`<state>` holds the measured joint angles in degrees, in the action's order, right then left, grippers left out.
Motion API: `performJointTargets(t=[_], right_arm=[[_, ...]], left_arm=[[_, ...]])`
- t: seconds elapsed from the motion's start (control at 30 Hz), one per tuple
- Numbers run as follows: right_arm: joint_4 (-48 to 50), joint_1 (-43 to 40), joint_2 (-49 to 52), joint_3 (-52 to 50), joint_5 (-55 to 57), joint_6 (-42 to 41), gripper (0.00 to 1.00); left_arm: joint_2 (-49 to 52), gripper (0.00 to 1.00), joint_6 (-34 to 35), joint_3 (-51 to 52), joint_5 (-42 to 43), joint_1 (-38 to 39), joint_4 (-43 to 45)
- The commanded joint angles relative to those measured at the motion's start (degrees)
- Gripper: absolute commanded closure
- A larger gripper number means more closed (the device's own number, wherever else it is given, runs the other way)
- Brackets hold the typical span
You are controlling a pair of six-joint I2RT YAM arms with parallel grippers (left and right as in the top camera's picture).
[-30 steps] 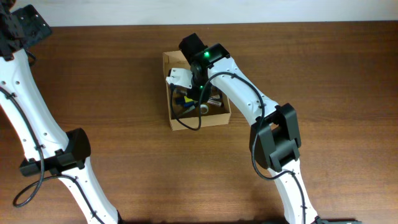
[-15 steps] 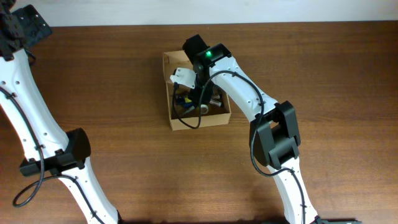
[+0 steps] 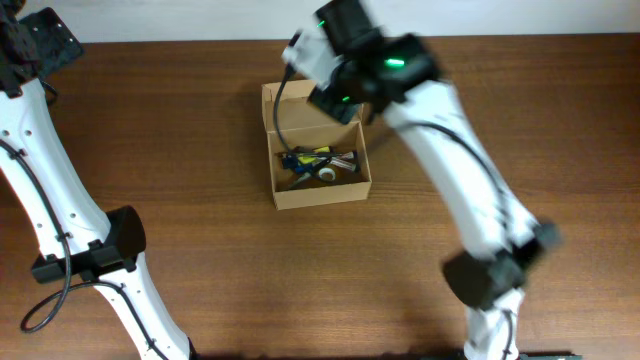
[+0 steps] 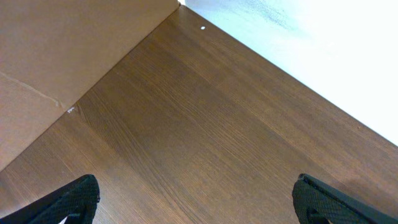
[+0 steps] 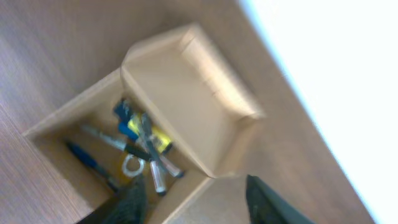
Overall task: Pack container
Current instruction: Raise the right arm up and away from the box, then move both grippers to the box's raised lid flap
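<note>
Right pincer [image 5: 200,202] above the open container [image 3: 320,192]: jaws apart, empty. Left pincer [image 4: 199,200]: spread wide, empty. Contents blurred, probably pens [image 5: 99,167].

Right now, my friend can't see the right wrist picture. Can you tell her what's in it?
An open cardboard box sits on a brown wooden table, its lid flap tipped back, with pens and a small white ring lying inside. The picture is blurry; the right gripper shows dark at the bottom edge, open and empty.
</note>
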<state>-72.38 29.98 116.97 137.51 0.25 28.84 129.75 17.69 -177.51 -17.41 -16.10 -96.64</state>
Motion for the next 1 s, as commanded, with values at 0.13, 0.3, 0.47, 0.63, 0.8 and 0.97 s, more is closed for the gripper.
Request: performJointTargets(t=[0.13, 0.3, 0.47, 0.63, 0.8, 0.97], right_arm=[[0.2, -6.0, -8.9, 1.1, 1.9, -10.7, 0.67], [-1.2, -16.1, -8.4, 0.0, -4.7, -27.2, 0.79], [-4.3, -26.9, -5.2, -1.8, -18.8, -34.6, 0.96], [-8.8, -32.9, -1.0, -2.4, -22.3, -36.0, 0.96], [-8.9, -32.6, 4.4, -2.4, -22.7, -36.1, 0.96], [-8.4, -32.5, 12.0, -2.4, -31.8, -36.0, 0.96]], left_arm=[[-0.5, 0.00, -0.6, 0.2, -0.3, -0.2, 1.2], [-0.5, 0.00, 1.3, 0.2, 9.7, -0.2, 6.6], [-0.5, 0.00, 1.3, 0.2, 24.1, -0.2, 7.0], [0.7, 0.81, 1.3, 1.4, 26.7, 0.5, 6.4], [4.4, 0.89, 1.3, 9.2, 32.7, 3.2, 7.3], [9.8, 0.98, -0.7, 19.5, 46.8, 4.9, 12.3]])
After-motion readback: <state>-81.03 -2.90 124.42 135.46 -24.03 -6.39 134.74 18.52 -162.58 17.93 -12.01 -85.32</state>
